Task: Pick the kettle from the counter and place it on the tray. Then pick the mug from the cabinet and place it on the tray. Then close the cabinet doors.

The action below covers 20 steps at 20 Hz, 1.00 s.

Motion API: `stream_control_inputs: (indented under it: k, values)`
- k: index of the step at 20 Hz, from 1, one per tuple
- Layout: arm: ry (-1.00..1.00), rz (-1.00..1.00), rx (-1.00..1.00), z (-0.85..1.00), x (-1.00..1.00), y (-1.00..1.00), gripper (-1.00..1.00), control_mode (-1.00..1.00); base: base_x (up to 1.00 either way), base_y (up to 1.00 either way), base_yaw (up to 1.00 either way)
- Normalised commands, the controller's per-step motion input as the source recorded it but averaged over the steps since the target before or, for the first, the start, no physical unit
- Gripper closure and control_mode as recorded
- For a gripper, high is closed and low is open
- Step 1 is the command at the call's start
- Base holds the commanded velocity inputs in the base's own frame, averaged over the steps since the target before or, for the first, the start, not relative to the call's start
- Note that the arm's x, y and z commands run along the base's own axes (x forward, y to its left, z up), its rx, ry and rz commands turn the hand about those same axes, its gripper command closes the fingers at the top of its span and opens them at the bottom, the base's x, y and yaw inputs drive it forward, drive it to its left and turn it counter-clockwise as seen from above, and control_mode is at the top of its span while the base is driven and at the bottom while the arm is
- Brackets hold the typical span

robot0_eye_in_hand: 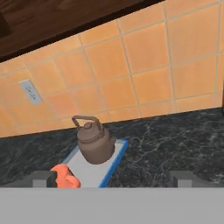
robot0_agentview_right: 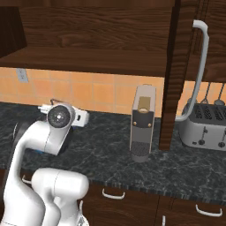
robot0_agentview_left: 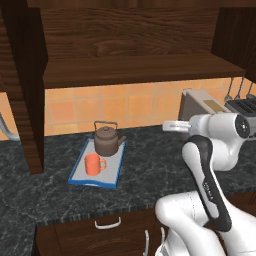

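With kettle (robot0_agentview_left: 107, 141) and mug (robot0_agentview_left: 93, 164) on the tray (robot0_agentview_left: 116, 170), the spread, empty gripper (robot0_eye_in_hand: 113, 178) must next swing the 2 cabinet doors (robot0_agentview_left: 29, 90) shut.

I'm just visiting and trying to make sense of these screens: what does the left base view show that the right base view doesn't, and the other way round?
Left base view: the blue-rimmed tray on the counter, with the brown kettle and the orange mug standing on it, kettle behind the mug.

Right base view: the coffee machine seen from the front, most of a grey toaster, an open cabinet door with its long silver handle, and a wall socket.

Both: the white arm, the dark marbled counter, orange wall tiles, and the open cabinet's wooden shelf overhead.
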Motion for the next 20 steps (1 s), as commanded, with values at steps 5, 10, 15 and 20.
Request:
stream_control_inputs:
  k: [5, 10, 15, 20]
  values:
    - [-0.31, -0.06, 0.21, -0.5, -0.56, -0.5, -1.0, -1.0, 0.0, 0.0, 0.0]
    - [-0.21, 0.03, 0.01, -0.82, -0.74, 0.16, -1.0, -1.0, 0.0, 0.0, 0.0]
    - [-0.53, 0.01, 0.03, -0.29, -0.97, 0.01, -1.0, -1.0, 0.0, 0.0, 0.0]
    - [-0.39, -0.02, 0.1, -0.11, -0.89, 0.07, -1.0, -1.0, 0.0, 0.0, 0.0]
